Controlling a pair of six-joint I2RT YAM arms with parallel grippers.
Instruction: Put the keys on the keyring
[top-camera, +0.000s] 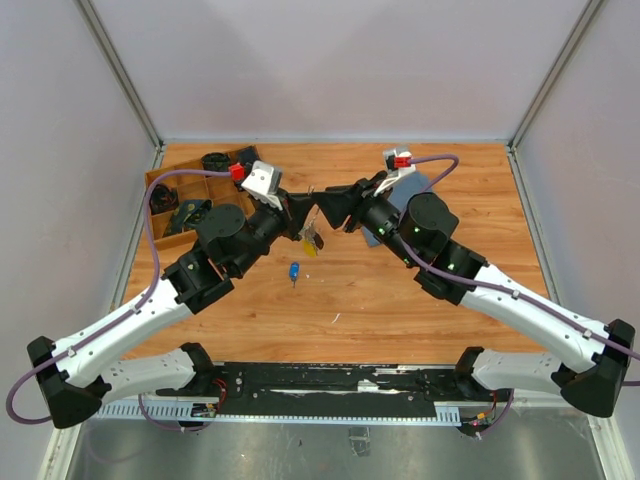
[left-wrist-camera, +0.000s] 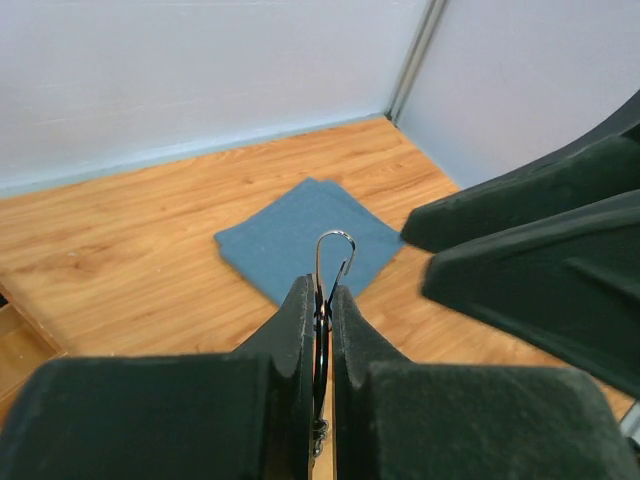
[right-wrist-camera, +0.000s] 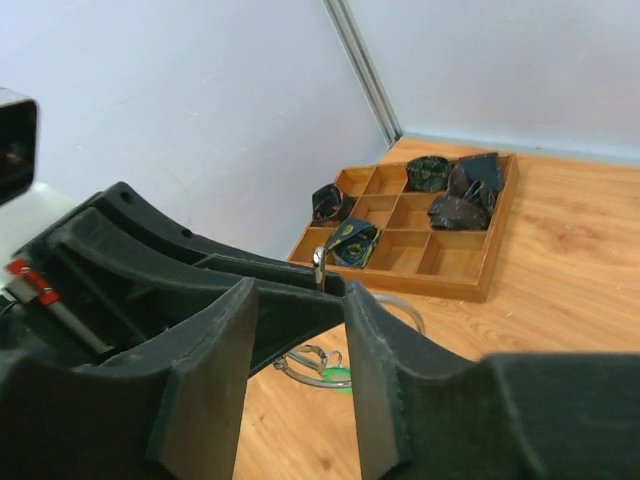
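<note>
Workspace: one table (top-camera: 400, 300) of pale wood, grey walls on three sides. Two arms, left arm (top-camera: 150, 310) and right arm (top-camera: 520, 305), angled in from the near corners, tips nearly meeting above the far middle of the wood. One compartmented wooden tray (right-wrist-camera: 420, 283) in the far left corner, with several dark objects in its cells, too bunched to count. One blue cloth (left-wrist-camera: 300, 240), flat on the table at the far right, partly under the right arm in the top view.

Two grippers. On the left gripper (left-wrist-camera: 322, 292), fingers pressed together, pinching the wire of the keyring (left-wrist-camera: 334, 234). On the right gripper (right-wrist-camera: 298, 293), fingers spread with a clear gap between them, nothing seen clamped there. Faces the left gripper tip to tip, just beside it.

One keyring, held off the table in that left pinch. Narrow bend of thin silver wire standing out past the left fingertips, pointing away from the left wrist toward the cloth and the right gripper. Rest of the ring and its bunch of keys (top-camera: 312, 240) hanging below the two grippers. Yellow head visible from above, green head from the right wrist. Number of keys in the bunch: cannot tell.

One blue key (top-camera: 294, 270), bright-headed, apart from the ring. Lies flat on the bare wood, near the bunch on the side of the arm bases. Long axis near to far, blue head toward the far wall, blade toward the arm bases.
</note>
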